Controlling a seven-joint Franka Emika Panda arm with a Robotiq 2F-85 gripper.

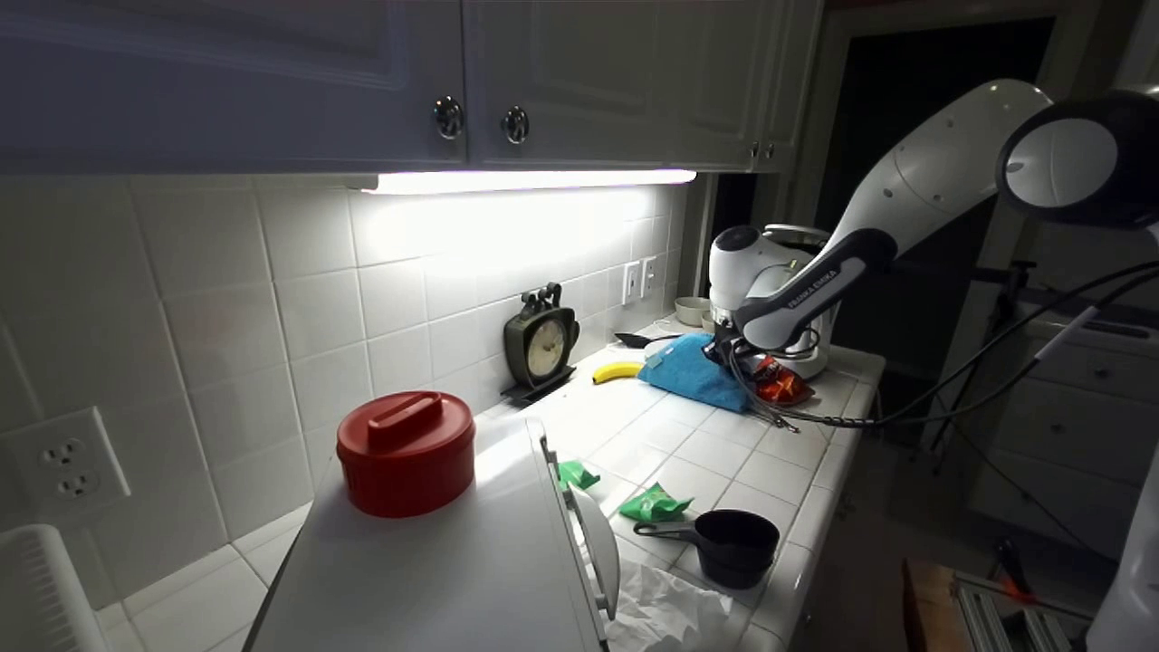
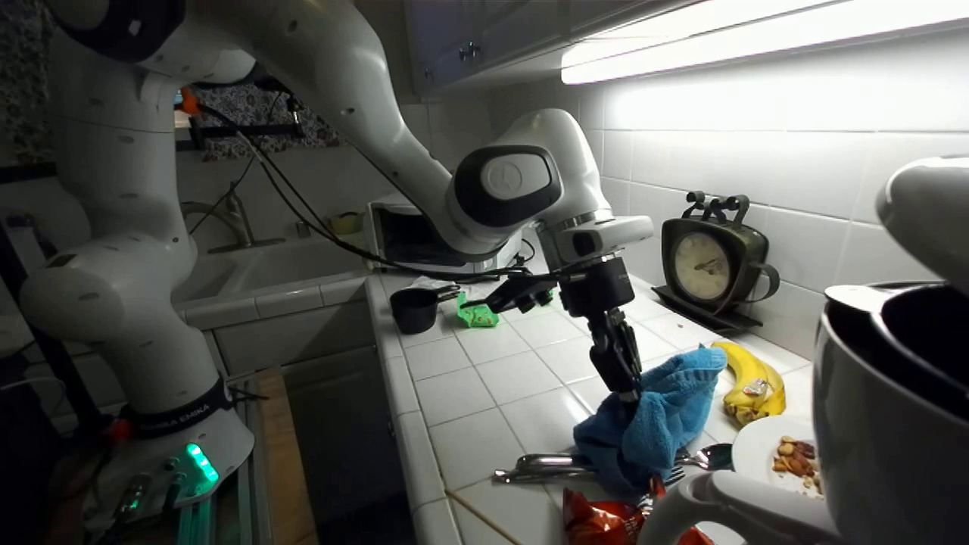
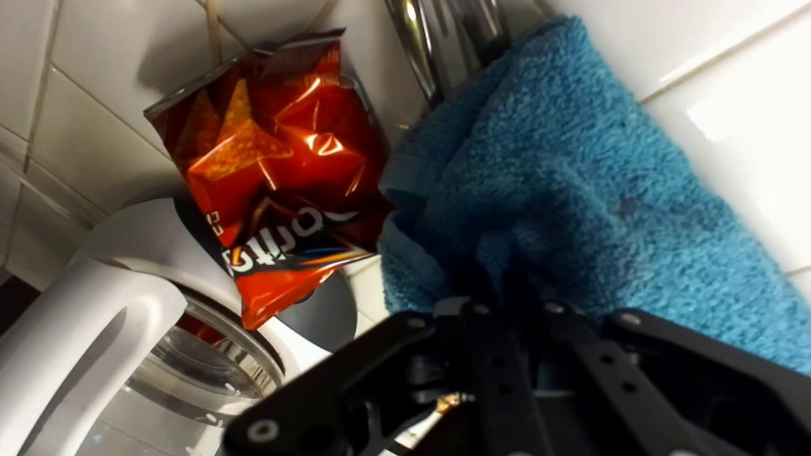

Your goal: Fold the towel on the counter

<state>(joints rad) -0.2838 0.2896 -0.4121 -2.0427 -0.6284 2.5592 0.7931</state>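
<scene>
The blue towel [image 3: 633,190] lies bunched on the white tiled counter [image 2: 484,431], part of it raised in a crumpled peak. In an exterior view the towel [image 1: 684,373] slopes down from my gripper [image 1: 720,355]. Black fingers point down into the cloth, and in the wrist view a fold of it is pinched between the tips of my gripper [image 3: 496,281], which is shut on it. The fingertips are dark there and partly sunk in the fabric. From an opposite angle the towel [image 2: 674,405] bunches up around my gripper [image 2: 630,395].
A red chip bag [image 3: 285,171] lies close beside the towel, near a white appliance [image 2: 855,469]. Metal cutlery [image 2: 549,468] pokes out from under the cloth. Bananas [image 2: 753,382] and a plate [image 2: 749,439] with nuts stand beside it. A scale clock [image 2: 704,265] leans by the wall.
</scene>
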